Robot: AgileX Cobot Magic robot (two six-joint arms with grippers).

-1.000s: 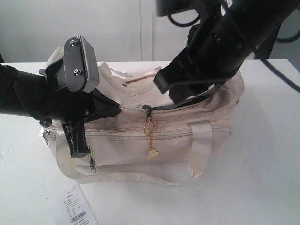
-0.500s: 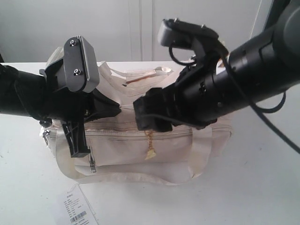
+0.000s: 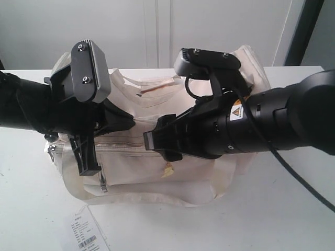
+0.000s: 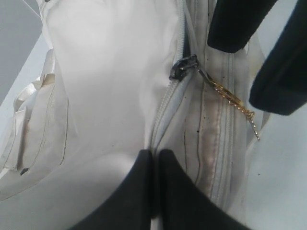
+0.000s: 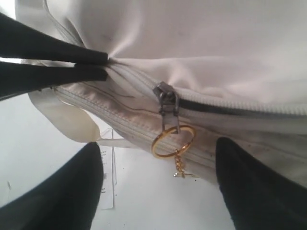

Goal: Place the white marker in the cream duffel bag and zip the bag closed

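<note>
Exterior view: bag [image 3: 136,175] sits on table [image 3: 293,209], with a paper label [image 3: 86,235] lying just off the bag's front corner. At the closed end of the bag's top zipper, left gripper [image 4: 154,155] is clamped tight on the fabric. Over the bag's top, right gripper [image 5: 158,143] is spread wide, fingers either side of the slider [image 5: 166,98], apart from it. Gold ring [image 5: 172,140] and chain hang from the slider down the bag's front. Past the slider the zipper shows a dark gap.
</note>
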